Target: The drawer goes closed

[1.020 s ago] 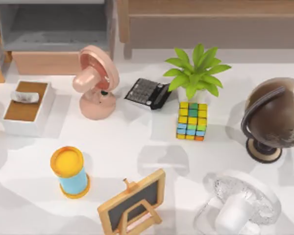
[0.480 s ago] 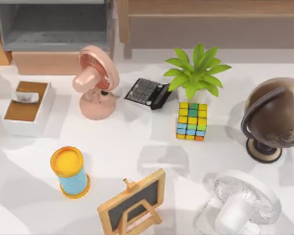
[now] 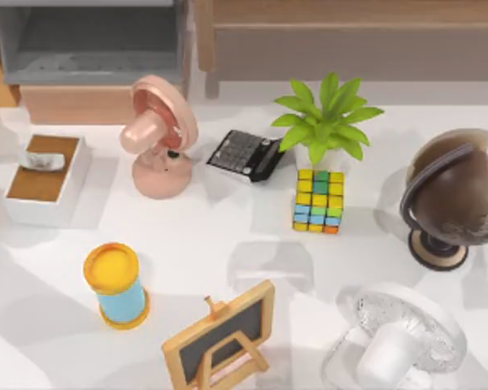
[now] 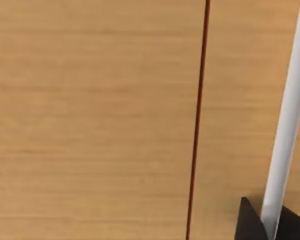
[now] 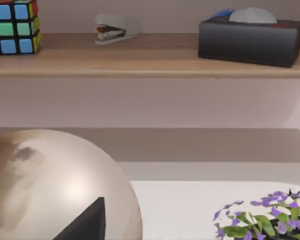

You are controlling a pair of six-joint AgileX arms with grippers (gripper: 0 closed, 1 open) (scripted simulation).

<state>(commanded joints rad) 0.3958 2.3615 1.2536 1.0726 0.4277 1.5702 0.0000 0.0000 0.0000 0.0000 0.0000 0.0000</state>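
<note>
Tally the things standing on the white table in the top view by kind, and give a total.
Fans: 2, pink and white
Globe: 1
Plant: 1
Cube: 1
Calculator: 1
Tissue box: 1
Yellow-lidded cylinder: 1
Small chalkboard: 1
Total: 9

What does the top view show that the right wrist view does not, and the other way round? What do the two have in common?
The top view adds the open drawer at the table's far left, a pink fan, a calculator, a green plant and a chalkboard. The right wrist view adds a wooden shelf bearing a stapler and a black box, plus purple flowers. Shared: probably the globe, a pale sphere up close. Each has a colour cube; I cannot tell whether it is the same one.
</note>
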